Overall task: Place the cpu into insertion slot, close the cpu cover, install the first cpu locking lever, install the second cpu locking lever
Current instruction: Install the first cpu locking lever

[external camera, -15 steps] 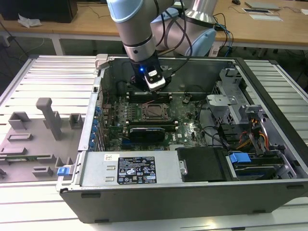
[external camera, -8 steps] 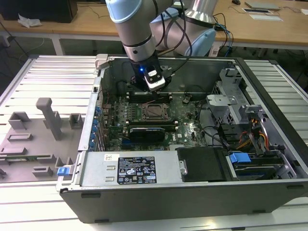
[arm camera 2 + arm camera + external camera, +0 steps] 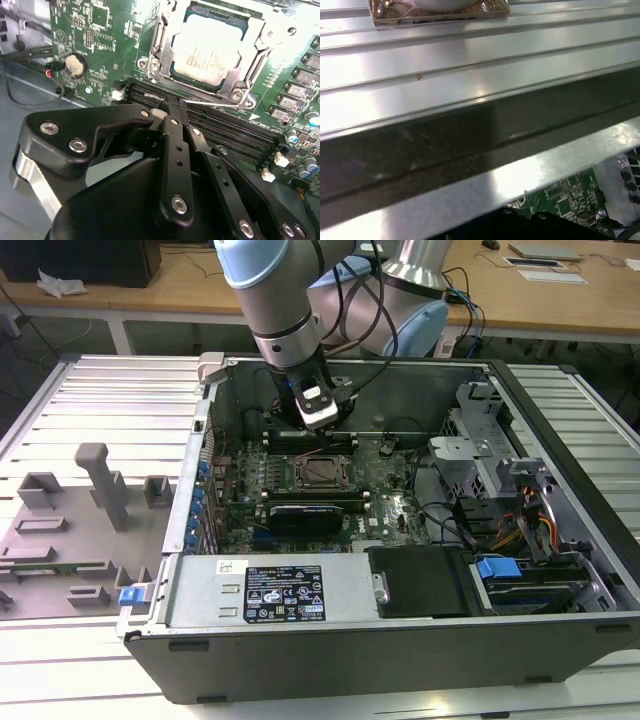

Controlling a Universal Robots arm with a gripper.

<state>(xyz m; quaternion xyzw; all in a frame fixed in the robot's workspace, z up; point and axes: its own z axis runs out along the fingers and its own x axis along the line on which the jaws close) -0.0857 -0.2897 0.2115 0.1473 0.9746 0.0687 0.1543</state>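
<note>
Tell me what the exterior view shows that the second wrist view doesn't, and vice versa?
Exterior view: the whole open computer case, the arm reaching into it, grey fixtures beside it. Second wrist view: close up, the cpu seated, framed by the cpu cover, plus a round coin battery. Both: the gripper over the green board.

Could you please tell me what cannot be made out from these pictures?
- Exterior view: the insertion slot is too small to show what sits in it.
- Second wrist view: the gripper hides the motherboard nearest the camera; the cpu cover is cut off by the picture's edge.
- First wrist view: the case wall hides most of the motherboard.
</note>
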